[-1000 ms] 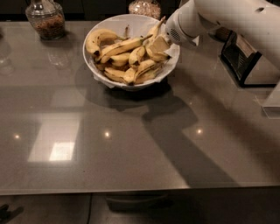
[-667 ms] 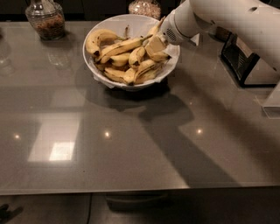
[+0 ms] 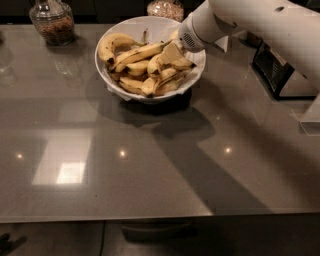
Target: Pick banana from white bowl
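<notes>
The white bowl (image 3: 116, 84) stands at the back middle of the grey table, full of bananas. The plump curved banana (image 3: 113, 44) lies at the bowl's left side, along the rim. My gripper (image 3: 172, 52) reaches in from the upper right on a white arm and sits among the bananas in the right half of the bowl, over a long slim banana (image 3: 141, 52). It is well to the right of the curved banana. Its tips are partly hidden among the fruit.
A glass jar (image 3: 51, 21) with brown contents stands at the back left. Another jar (image 3: 165, 8) is behind the bowl. A dark boxy device (image 3: 278, 70) sits at the right. The table's front edge runs along the bottom.
The gripper has shifted slightly left and deeper over the bananas in the bowl. The bananas and the bowl have not visibly moved.
</notes>
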You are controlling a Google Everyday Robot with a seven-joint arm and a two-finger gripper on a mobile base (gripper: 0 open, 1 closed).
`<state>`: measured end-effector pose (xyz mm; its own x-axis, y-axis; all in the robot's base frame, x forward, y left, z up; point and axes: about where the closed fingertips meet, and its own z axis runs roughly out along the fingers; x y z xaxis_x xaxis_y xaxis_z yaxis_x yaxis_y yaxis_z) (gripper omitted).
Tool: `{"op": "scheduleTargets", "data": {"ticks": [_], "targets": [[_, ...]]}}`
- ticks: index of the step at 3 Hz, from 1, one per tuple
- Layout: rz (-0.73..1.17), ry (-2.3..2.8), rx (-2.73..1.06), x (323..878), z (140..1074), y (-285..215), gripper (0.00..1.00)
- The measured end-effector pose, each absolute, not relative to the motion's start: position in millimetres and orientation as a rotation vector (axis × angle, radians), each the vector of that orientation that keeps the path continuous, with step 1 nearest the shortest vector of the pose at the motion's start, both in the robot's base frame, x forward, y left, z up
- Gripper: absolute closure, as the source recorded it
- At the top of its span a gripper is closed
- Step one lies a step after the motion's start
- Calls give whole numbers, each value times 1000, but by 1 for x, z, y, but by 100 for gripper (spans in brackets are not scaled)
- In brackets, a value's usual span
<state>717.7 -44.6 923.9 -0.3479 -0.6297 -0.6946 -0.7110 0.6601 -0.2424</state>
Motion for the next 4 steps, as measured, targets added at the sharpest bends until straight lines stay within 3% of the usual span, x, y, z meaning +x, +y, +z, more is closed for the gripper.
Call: {"op": "scheduleTargets", "data": {"ticks": [3,4], "targets": [[59,2154,-1015,725,901,-60,47],[49,2174,-1006,728,896,-63,66]]}}
